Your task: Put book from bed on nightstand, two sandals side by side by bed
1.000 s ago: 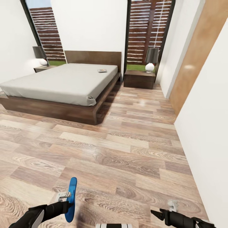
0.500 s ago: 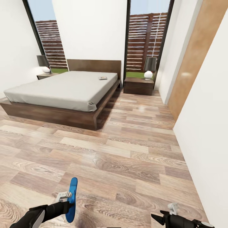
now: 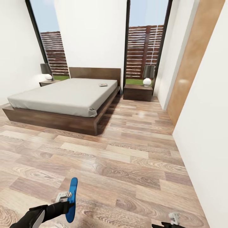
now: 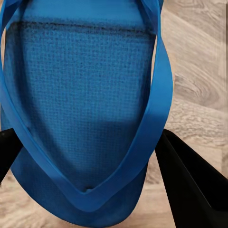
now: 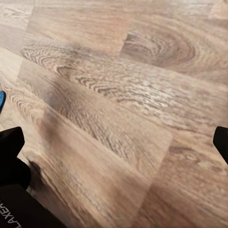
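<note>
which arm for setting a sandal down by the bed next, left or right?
Left. The left gripper is already shut on a blue sandal, seen between its fingers in the wrist view. The right gripper is open over bare floor. The bed is still well ahead.

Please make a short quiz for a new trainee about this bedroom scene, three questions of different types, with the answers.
1. True or false: the book lies on the bed.
2. What does the left claw hold? A) lamp B) blue sandal C) book
3. Fill in: a lamp stands on the ___ beside the bed.

Key: 1 true; 2 B; 3 nightstand.
</note>
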Available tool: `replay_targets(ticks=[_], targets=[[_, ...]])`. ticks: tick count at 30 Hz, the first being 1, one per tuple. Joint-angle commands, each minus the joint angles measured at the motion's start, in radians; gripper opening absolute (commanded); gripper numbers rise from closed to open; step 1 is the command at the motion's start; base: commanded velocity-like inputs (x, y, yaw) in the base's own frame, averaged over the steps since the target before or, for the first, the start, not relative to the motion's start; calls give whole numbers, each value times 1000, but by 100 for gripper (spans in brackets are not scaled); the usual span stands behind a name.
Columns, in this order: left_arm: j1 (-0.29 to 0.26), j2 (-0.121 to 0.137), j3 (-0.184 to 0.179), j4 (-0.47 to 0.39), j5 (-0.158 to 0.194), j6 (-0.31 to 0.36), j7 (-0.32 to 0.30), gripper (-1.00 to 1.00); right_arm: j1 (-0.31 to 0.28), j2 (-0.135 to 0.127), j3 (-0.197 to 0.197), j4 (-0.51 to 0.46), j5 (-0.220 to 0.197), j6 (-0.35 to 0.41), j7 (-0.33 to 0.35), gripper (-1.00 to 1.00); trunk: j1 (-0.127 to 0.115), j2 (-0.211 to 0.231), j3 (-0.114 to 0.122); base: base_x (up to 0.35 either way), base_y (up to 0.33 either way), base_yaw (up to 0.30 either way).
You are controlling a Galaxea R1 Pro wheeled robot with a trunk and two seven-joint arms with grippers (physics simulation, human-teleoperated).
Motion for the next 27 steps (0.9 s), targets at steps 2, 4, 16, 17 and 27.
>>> replay_targets(ticks=[2, 4, 16, 17, 27], targets=[[0, -6, 5, 0, 1, 9, -4, -100, 0, 1, -11, 17, 2, 11, 4, 100, -1, 0, 7, 0, 0, 0], [0, -17, 5, 0, 1, 9, -3, -100, 0, 0, -17, 46, 0, 12, -3, 100, -2, 1, 15, 0, 0, 0], [0, -34, 6, 34, 3, -21, 2, -100, -1, 2, -8, 107, 5, 10, -227, 100, -7, 3, 61, 0, 0, 0], [0, -35, 6, 39, 3, -22, 2, -100, -1, 3, -8, 107, 5, 10, -228, 100, -8, 4, 65, 0, 0, 0], [0, -47, 8, 114, 2, -103, 2, -100, 0, 4, -8, 108, 5, 8, -231, 100, -12, 6, 104, 0, 0, 0]])
